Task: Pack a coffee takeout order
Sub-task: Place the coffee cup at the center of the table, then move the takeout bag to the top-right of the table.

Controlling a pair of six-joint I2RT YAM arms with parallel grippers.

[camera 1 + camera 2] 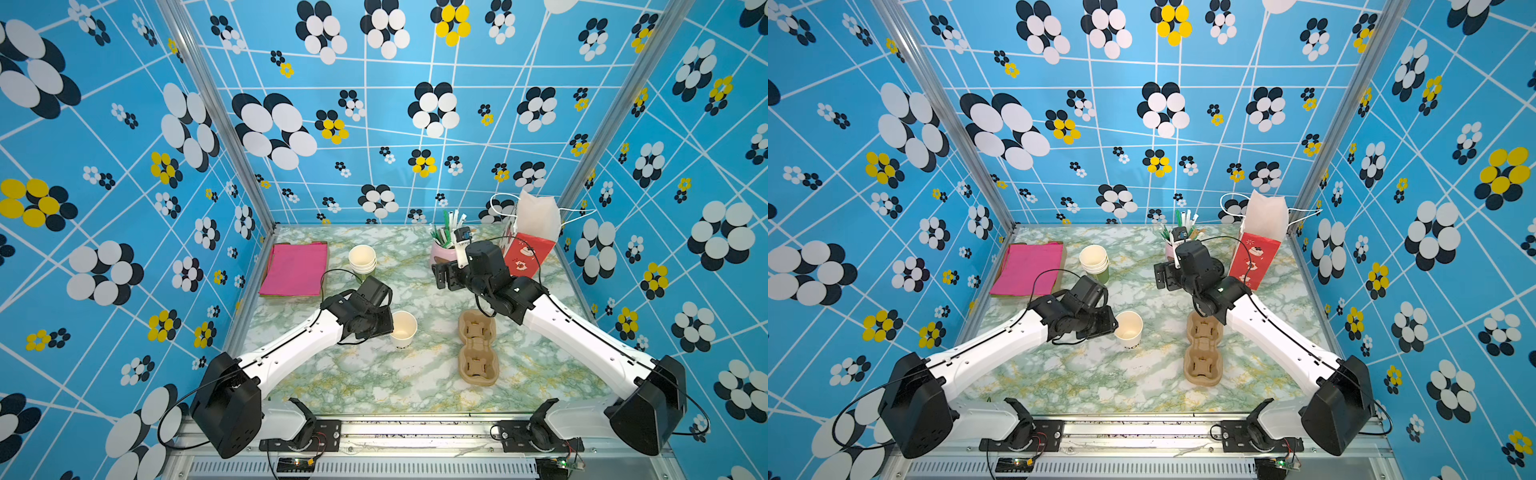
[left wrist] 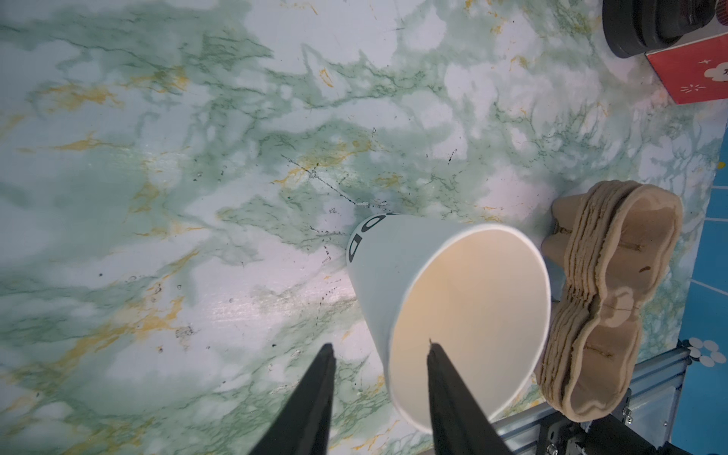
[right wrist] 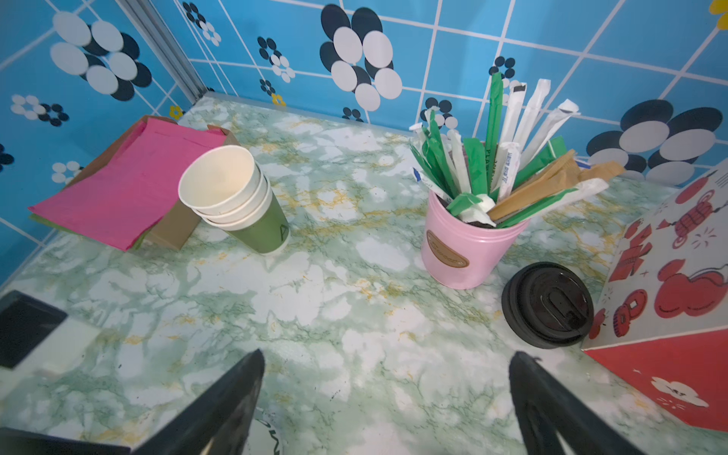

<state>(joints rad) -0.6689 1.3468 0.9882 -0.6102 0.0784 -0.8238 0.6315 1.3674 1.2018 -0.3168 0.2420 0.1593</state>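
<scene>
- Stack of cup holders (image 1: 478, 347): brown pulp, two wells each, several nested. It lies flat on the bench (image 1: 374, 386) at about 4 o'clock from the bench's middle, its long side running 6 to 12.
- Paper cup (image 1: 403, 328): pale, with black print near the base and no lid. It stands mouth up near the middle of the bench, at 9 o'clock from the holders and apart from them.
- Left hand (image 2: 380, 348): at the cup's 9 o'clock and partly open. One finger (image 2: 437, 374) is over the cup's mouth and the other is outside, so the near wall lies between them with a gap on each side. It grips nothing.
- Right hand (image 3: 386, 354): at 1 o'clock from the cup, spread wide and empty, hanging above bare bench.
- Black lid (image 3: 547, 309): flat on the bench between the pink tin (image 3: 468, 252) and the red-and-white bag (image 1: 528, 249).
- Wrapped straws (image 3: 508, 130): white, green and brown, upright in the tin at 1 o'clock on the bench.
- Stack of lidless cups (image 1: 362, 259): at 11 o'clock from the lone cup.
- Pile of pink napkins (image 1: 295, 268): flat, at 10 o'clock, just beside that stack.
</scene>
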